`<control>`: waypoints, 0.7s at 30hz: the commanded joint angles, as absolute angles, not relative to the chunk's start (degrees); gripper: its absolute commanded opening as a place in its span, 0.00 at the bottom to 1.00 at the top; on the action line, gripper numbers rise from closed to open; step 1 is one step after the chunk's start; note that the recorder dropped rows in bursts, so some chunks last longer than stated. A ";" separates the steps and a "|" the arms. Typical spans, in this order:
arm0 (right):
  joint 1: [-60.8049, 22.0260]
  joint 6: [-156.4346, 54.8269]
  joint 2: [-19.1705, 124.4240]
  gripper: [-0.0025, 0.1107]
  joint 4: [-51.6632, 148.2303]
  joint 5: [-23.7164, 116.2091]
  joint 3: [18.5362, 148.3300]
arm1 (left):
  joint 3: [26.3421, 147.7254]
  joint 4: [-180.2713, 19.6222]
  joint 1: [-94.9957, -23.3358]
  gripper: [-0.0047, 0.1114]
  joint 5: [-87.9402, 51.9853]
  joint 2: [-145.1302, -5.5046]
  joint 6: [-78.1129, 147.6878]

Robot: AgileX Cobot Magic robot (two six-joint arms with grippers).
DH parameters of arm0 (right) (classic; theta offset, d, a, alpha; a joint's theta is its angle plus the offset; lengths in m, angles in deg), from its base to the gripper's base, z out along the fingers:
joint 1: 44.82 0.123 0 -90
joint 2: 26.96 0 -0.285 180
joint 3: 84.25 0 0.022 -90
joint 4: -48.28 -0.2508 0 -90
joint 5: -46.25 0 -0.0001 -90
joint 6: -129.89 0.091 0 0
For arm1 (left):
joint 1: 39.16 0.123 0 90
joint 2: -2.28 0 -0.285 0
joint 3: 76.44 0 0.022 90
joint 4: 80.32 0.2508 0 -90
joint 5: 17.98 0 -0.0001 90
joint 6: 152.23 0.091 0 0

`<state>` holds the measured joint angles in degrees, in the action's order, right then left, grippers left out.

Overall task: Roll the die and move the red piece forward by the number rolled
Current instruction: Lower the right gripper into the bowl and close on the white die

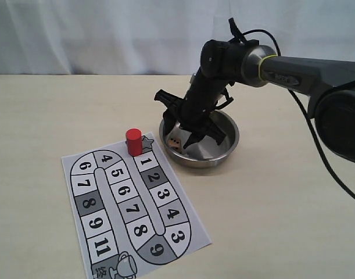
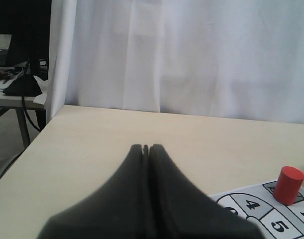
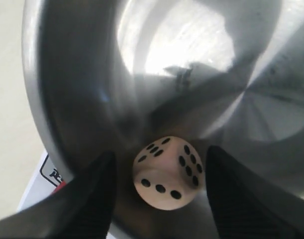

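Note:
The die (image 3: 167,172) is a pale cube with dark pips lying inside the steel bowl (image 1: 226,148) near its wall; the die (image 1: 176,142) shows small in the exterior view. My right gripper (image 3: 160,169) is open and reaches down into the bowl, one finger on each side of the die with gaps showing. The right gripper (image 1: 194,135) hangs over the bowl's left half. The red piece (image 1: 133,142) stands upright on the star square at the top of the paper board (image 1: 131,203). My left gripper (image 2: 148,148) is shut, empty, over bare table; the red piece (image 2: 289,185) shows at its side.
The printed board (image 2: 263,214) has numbered squares in a loop and a trophy square (image 1: 122,266) at the near end. A white curtain (image 1: 107,35) hangs behind the table. A cable (image 1: 316,133) trails from the right arm.

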<state>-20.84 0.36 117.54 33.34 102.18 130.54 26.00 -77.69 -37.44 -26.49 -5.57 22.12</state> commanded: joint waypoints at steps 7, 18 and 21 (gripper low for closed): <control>-20.70 0.46 118.24 0.48 35.69 101.64 130.21 | 26.34 -77.78 -37.81 0.04 -26.13 -5.50 22.01; -20.96 -0.35 117.89 0.06 35.69 101.76 130.45 | 26.34 -77.78 -37.81 0.04 -26.22 -5.50 22.01; -21.68 -3.16 116.61 0.06 35.80 101.76 130.45 | 26.34 -77.78 -37.81 0.04 -26.22 -5.50 22.01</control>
<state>-20.74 -0.45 118.31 35.03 101.86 130.40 26.00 -77.69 -37.44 -26.49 -5.57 22.12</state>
